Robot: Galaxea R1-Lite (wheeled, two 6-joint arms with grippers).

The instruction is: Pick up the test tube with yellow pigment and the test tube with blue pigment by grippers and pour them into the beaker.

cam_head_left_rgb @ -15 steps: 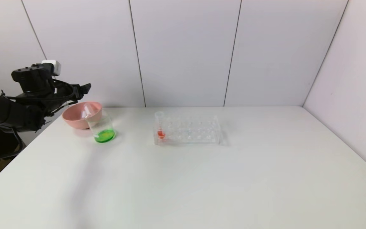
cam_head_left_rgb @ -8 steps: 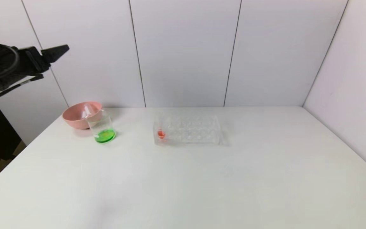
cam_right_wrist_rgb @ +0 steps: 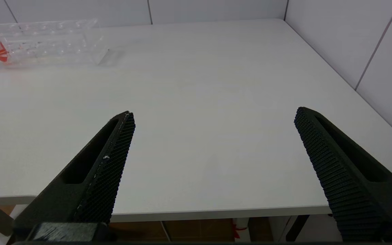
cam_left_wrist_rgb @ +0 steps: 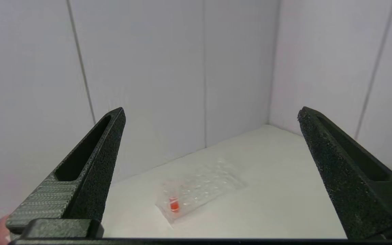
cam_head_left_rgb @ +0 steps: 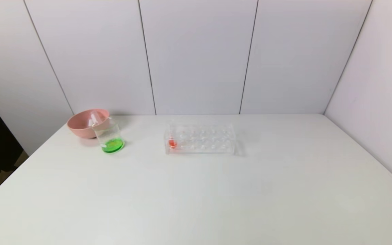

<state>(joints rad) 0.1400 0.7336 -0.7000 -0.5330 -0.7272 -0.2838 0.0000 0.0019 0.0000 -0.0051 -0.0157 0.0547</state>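
The beaker [cam_head_left_rgb: 110,137] stands at the table's back left and holds green liquid. The test tube with yellow pigment and the test tube with blue pigment are out of view; an empty clear tube [cam_head_left_rgb: 94,118] leans in the pink bowl [cam_head_left_rgb: 80,126] behind the beaker. Neither gripper shows in the head view. In the left wrist view my left gripper [cam_left_wrist_rgb: 211,112] is open and empty, high up and off to the left, looking down at the rack [cam_left_wrist_rgb: 202,185]. My right gripper [cam_right_wrist_rgb: 214,112] is open and empty, low by the table's front edge [cam_right_wrist_rgb: 216,212].
A clear many-holed rack [cam_head_left_rgb: 204,139] stands mid-table at the back, with one red-tinted tube [cam_head_left_rgb: 172,142] in its left end. White wall panels close off the back and the right side. The table [cam_head_left_rgb: 216,197] ends at the left near the bowl.
My left arm, which was beside the pink bowl a second ago, has risen and pulled away to the left, out of the head view. Nothing on the table has moved.
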